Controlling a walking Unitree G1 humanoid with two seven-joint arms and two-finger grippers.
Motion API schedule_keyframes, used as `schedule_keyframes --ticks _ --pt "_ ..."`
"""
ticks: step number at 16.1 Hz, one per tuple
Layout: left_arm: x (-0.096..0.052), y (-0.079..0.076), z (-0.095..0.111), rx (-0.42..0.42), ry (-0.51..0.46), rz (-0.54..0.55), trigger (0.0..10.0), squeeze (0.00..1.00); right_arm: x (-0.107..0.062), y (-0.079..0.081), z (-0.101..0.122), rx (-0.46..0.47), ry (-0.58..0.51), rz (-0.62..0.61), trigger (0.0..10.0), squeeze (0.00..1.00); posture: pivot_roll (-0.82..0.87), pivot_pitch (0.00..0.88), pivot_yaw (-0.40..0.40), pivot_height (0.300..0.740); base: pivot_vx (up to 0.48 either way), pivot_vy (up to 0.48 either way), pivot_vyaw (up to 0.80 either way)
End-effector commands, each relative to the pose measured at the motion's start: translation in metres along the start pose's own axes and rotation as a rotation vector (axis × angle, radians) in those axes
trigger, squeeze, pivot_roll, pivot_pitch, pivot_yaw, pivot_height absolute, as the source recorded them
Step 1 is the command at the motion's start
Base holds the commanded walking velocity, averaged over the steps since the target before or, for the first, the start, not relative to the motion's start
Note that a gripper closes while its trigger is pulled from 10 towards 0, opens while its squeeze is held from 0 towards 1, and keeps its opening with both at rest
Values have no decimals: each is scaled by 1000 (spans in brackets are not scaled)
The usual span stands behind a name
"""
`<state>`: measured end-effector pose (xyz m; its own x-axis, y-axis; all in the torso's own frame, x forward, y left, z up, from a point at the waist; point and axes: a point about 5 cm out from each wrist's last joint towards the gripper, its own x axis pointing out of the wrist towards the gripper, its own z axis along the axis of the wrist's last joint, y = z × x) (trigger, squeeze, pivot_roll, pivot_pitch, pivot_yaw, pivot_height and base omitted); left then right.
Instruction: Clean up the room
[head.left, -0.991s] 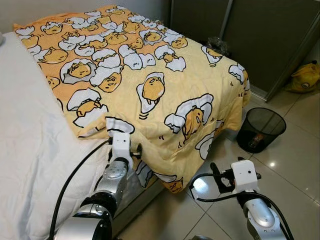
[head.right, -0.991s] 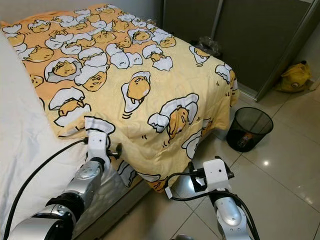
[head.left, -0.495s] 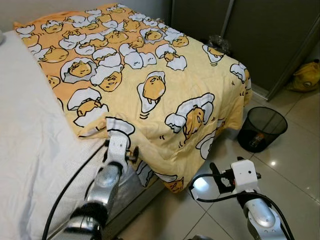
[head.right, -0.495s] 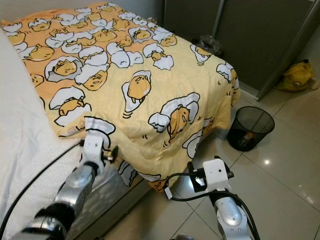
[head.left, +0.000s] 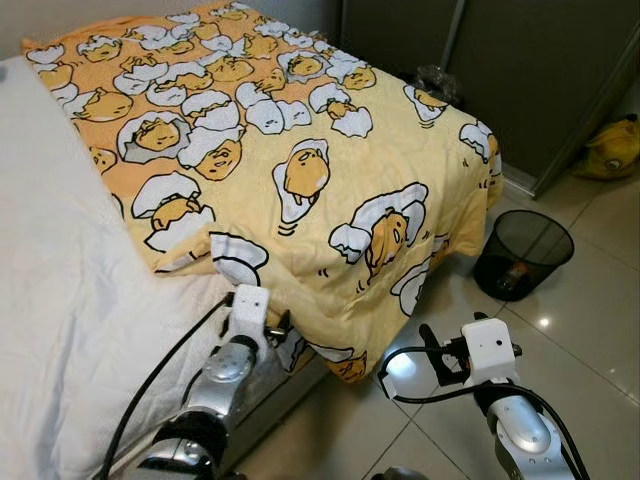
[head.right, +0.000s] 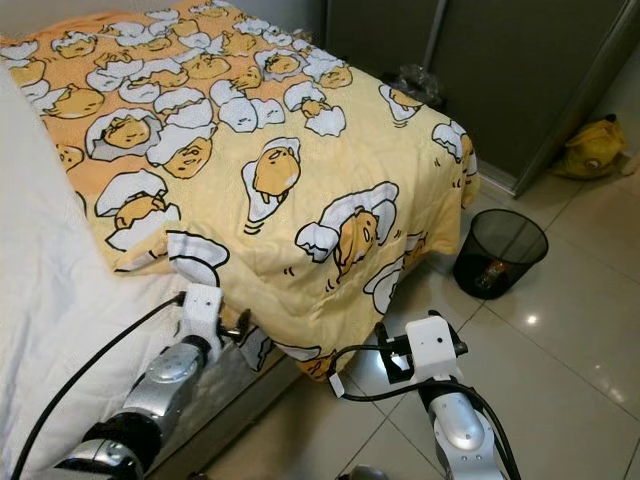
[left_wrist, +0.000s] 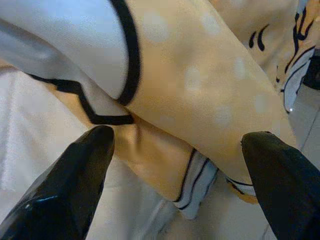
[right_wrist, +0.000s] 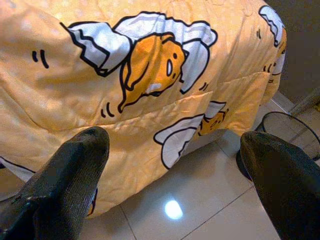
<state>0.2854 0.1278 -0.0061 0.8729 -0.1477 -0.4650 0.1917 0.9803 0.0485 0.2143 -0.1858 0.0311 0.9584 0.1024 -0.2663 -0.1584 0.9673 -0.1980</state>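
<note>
Black bin (head.left: 523, 257) beside quilt-draped (head.left: 300, 170) bed (head.left: 60, 300).

1. A bedroom in a home is shown.
2. Much of the scene is taken up by a bed (head.left: 60, 300) covered with a white quilted sheet.
3. A yellow cartoon-print blanket (head.left: 300, 170) is spread over the bed, with one corner draped over its edge toward the floor.
4. Dark sliding wardrobe doors (head.left: 530, 70) are seen behind the bed.
5. A glossy tiled floor (head.left: 590, 320) is laid throughout, on which a black mesh wastebasket (head.left: 523, 257) stands near the bed's corner.
6. A yellow bag (head.left: 610, 152) is left on the floor beside the wardrobe.
</note>
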Motion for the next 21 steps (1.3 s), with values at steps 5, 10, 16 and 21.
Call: schedule_keyframes --ticks 5,10,16,21 --pt "9 -30 4 55 76 4 10000 0 3 2 -2 6 14 14 10000 0 -230 50 11 735 0 0 0" --pt "8 -10 7 47 29 80 10000 0 2 -2 -4 0 20 3 10000 0 -241 43 16 735 0 0 0" --pt "0 -17 -18 -133 128 134 10000 0 6 3 -4 1 21 36 10000 0 -215 35 1 735 0 0 0" --pt "12 -2 7 -315 132 231 10000 0 7 -2 -3 -14 19 42 10000 0 -238 25 -12 735 0 0 0"
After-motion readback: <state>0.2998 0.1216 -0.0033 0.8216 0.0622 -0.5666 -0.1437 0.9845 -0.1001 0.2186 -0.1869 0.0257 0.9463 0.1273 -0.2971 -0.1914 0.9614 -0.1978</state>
